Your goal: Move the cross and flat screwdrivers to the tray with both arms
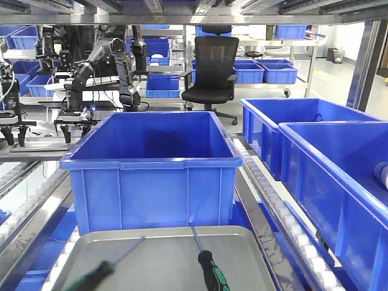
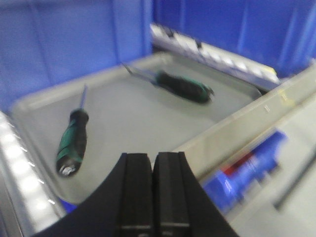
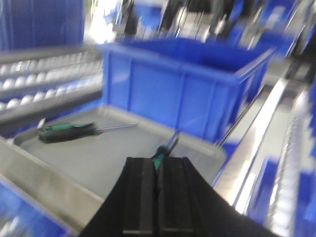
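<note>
Screwdrivers [image 1: 208, 271] both lie in the tray [image 1: 157, 267]; left gripper [image 2: 153, 163] and right gripper [image 3: 158, 170] pressed together, empty; retreat next.

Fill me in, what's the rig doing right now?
Both screwdrivers already lie in the grey metal tray in front of the blue bin: one on the left, one on the right, lying apart. Neither arm is holding anything. The left gripper and the right gripper are both shut and empty, out in front of the tray's near side. The transfer looks done.
</note>
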Tool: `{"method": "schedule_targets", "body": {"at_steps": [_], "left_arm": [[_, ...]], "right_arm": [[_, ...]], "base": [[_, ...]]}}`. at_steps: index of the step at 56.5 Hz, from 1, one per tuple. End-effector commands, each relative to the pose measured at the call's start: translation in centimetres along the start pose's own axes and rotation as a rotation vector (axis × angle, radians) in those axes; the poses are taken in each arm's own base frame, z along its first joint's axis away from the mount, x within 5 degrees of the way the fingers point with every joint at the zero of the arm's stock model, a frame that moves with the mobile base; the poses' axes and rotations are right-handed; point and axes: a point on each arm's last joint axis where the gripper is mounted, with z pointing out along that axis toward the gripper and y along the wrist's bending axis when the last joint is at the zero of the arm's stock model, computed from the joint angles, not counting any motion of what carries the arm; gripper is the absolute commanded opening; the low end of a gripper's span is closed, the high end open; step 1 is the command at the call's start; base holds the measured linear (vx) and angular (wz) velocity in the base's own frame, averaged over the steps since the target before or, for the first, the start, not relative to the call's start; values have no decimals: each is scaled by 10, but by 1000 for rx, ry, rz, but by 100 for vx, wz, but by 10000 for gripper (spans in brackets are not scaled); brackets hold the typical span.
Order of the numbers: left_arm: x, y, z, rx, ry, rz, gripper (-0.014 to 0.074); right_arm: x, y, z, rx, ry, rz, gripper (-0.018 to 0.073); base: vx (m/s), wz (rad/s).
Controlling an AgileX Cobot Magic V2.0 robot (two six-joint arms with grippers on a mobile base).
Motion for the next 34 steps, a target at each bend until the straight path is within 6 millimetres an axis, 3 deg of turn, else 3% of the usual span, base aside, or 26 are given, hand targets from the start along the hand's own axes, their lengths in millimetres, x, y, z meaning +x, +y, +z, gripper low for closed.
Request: {"method": "schedule_targets", "body": {"at_steps": [1,6,14,34], "left_arm": [[-12,6,-6,-78,-222,-24,3],[-10,11,-4,-110,-267,-31,3],[-7,10,-4,-102,-246,-32,3],[-7,10,-4,-102,-246,-32,3]], "right_arm": [[-1,-5,-14,78,-267,-1,-11],[14,-6,-18,103,-339,1,-11],[26,-6,-14,102,-305,3,-8],[28,-6,-14,95,-282,3,-8]], "base": [[0,0],[0,0],[0,0],[0,0]]}}
